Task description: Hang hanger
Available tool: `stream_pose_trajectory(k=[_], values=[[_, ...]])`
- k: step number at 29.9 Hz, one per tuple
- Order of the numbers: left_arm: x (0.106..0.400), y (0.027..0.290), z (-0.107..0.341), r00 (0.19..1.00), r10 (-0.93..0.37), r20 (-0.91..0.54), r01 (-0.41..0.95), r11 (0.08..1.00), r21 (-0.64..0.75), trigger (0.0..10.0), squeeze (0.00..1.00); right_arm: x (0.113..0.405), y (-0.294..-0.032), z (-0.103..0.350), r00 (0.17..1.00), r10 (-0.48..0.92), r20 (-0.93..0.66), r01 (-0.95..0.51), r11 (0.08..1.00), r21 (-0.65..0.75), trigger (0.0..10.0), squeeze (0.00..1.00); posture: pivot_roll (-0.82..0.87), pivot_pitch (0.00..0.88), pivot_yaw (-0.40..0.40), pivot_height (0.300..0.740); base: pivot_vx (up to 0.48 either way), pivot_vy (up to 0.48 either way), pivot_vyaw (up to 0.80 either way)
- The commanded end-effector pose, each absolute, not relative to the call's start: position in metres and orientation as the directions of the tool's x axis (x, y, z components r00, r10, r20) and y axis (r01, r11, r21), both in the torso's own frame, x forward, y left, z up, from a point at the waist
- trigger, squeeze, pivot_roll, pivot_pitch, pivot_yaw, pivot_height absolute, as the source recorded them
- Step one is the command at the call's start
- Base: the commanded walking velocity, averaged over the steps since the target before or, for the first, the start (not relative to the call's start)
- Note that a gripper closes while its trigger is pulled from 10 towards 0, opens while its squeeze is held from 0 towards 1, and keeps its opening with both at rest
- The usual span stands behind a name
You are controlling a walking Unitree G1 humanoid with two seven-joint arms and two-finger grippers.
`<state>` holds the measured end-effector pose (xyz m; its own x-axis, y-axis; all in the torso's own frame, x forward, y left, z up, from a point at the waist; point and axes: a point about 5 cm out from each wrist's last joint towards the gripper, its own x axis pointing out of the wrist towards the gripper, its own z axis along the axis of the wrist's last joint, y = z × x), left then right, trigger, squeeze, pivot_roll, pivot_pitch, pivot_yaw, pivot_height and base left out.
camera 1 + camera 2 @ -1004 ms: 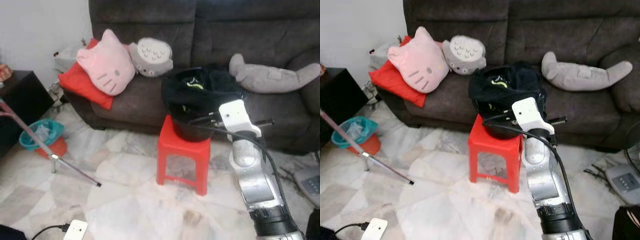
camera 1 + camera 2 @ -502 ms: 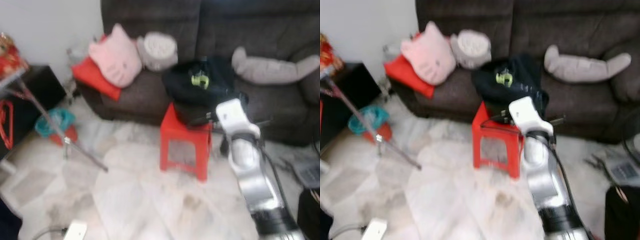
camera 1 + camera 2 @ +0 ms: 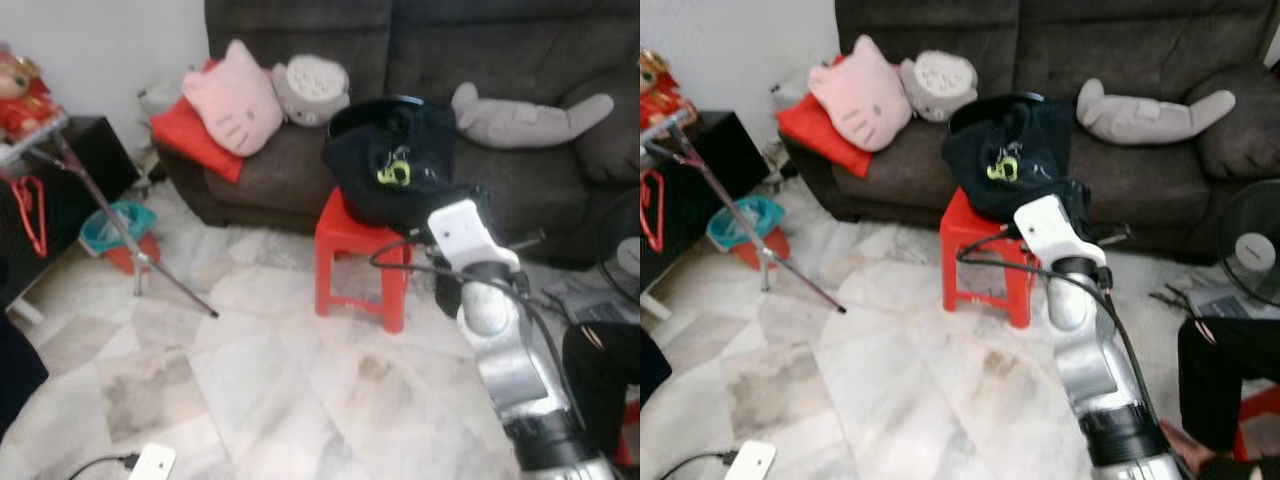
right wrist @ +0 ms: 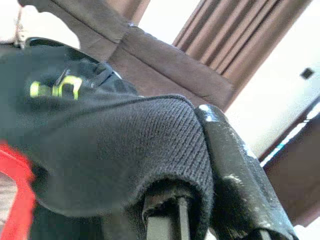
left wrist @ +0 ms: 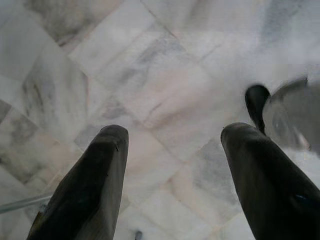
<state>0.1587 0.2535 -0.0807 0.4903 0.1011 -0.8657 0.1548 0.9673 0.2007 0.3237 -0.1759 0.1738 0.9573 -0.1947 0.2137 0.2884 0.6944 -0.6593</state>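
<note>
We are reaching the right arm forward, and the right gripper (image 4: 185, 130) is sitting at the near edge of a black garment (image 3: 390, 165) that is piling up in a black bucket on a red stool (image 3: 355, 250) directly ahead of it. In the right wrist view, black knit cloth is draping over that gripper and covering one of its fingers, so we cannot tell whether it is pinching the cloth or merely lying under it. A yellow-green mark is showing on the garment just beyond the gripper. The red hanger (image 3: 35, 215) is hanging well apart from the right gripper, far off to its left, on a metal rack pole (image 3: 130, 250) that is slanting down to the marble floor (image 3: 280, 380). A teal basin (image 3: 110, 222) is sitting on the floor just behind that pole. Beyond the gripper and the stool, a dark sofa (image 3: 520, 40) is carrying a pink cat cushion (image 3: 232, 98), a red cushion (image 3: 185, 135), a round grey plush (image 3: 310, 90) and a long grey plush (image 3: 520, 110). To the right of the gripper a fan (image 3: 1250, 250) is standing near the sofa, and nearer to us a person's dark-clad leg (image 3: 1230, 370) is showing. We are letting the left gripper (image 5: 175, 165) hang above the bare floor, its two black fingers (image 5: 95, 190) spread wide with nothing between them.
</note>
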Motion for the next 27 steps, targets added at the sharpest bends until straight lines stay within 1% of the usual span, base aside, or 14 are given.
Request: stream_pose_trajectory(k=[1,9,11,13,14,15,16,17,18,20,23,24,27], values=[[0.154,0.26,-0.08,0.479,0.12,-0.87,0.149,0.965,0.215,10.0,0.0,0.324,-0.169,0.172,0.961,-0.171,0.216,0.273,0.703,-0.657,10.0,0.0,-0.18,0.0,0.101,0.74,-0.274,0.0,0.0],[0.155,0.26,-0.08,0.481,0.121,-0.869,0.148,0.965,0.216,10.0,0.0,0.322,-0.179,0.153,0.968,-0.205,0.144,0.249,0.709,-0.66,10.0,0.0,-0.17,0.0,0.101,0.74,-0.285,0.0,0.0],[0.155,0.261,-0.08,0.48,0.122,-0.869,0.149,0.964,0.218,10.0,0.0,0.322,-0.184,0.146,0.967,-0.228,0.115,0.247,0.72,-0.649,10.0,0.0,-0.17,0.0,0.102,0.74,0.0,0.0,0.0],[0.155,0.261,-0.08,0.478,0.126,-0.869,0.155,0.962,0.224,10.0,0.0,0.32,-0.193,0.132,0.963,-0.266,0.052,0.242,0.755,-0.61,10.0,0.0,-0.17,0.0,0.105,0.74,0.0,0.0,0.0],[0.155,0.261,-0.08,0.478,0.125,-0.869,0.155,0.962,0.224,10.0,0.0,0.318,-0.199,0.122,0.956,-0.292,-0.015,0.241,0.817,-0.524,10.0,0.0,-0.17,0.0,0.107,0.74,0.0,0.0,0.0],[0.155,0.261,-0.08,0.478,0.125,-0.869,0.155,0.962,0.224,10.0,0.0,0.318,-0.199,0.122,0.956,-0.292,-0.015,0.241,0.817,-0.524,10.0,0.0,-0.17,0.0,0.107,0.74,0.0,0.0,0.0],[0.155,0.261,-0.08,0.479,0.125,-0.869,0.154,0.962,0.223,10.0,0.0,0.317,-0.203,0.115,0.95,-0.305,-0.061,0.245,0.855,-0.457,10.0,0.0,-0.17,0.0,0.107,0.74,0.0,0.0,0.0],[0.156,0.261,-0.08,0.481,0.126,-0.868,0.151,0.963,0.223,10.0,0.0,0.309,-0.221,0.084,0.911,-0.355,-0.21,0.285,0.91,-0.3,10.0,0.0,-0.16,0.0,0.106,0.74,0.0,0.0,0.0],[0.156,0.261,-0.08,0.482,0.127,-0.867,0.149,0.963,0.223,10.0,0.0,0.306,-0.226,0.074,0.896,-0.365,-0.252,0.296,0.916,-0.271,10.0,0.0,-0.16,0.0,0.106,0.74,0.0,0.0,0.0],[0.157,0.261,-0.079,0.483,0.127,-0.866,0.147,0.963,0.224,10.0,0.0,0.299,-0.234,0.058,0.873,-0.374,-0.315,0.31,0.921,-0.234,10.0,0.0,-0.16,0.0,0.106,0.74,0.0,0.0,0.0],[0.157,0.261,-0.079,0.483,0.128,-0.866,0.147,0.963,0.224,10.0,0.0,0.297,-0.236,0.052,0.864,-0.377,-0.333,0.315,0.922,-0.226,10.0,0.0,-0.16,0.0,0.109,0.74,0.0,0.0,0.0],[0.157,0.261,-0.079,0.484,0.129,-0.865,0.147,0.963,0.226,10.0,0.0,0.294,-0.236,0.044,0.86,-0.357,-0.365,0.288,0.929,-0.232,10.0,0.0,-0.16,0.0,0.111,0.74,0.0,0.0,0.0],[0.158,0.261,-0.079,0.485,0.13,-0.865,0.148,0.962,0.228,10.0,0.0,0.291,-0.231,0.035,0.864,-0.319,-0.39,0.231,0.938,-0.258,10.0,0.0,-0.15,0.0,0.111,0.74,0.0,0.0,0.0]])
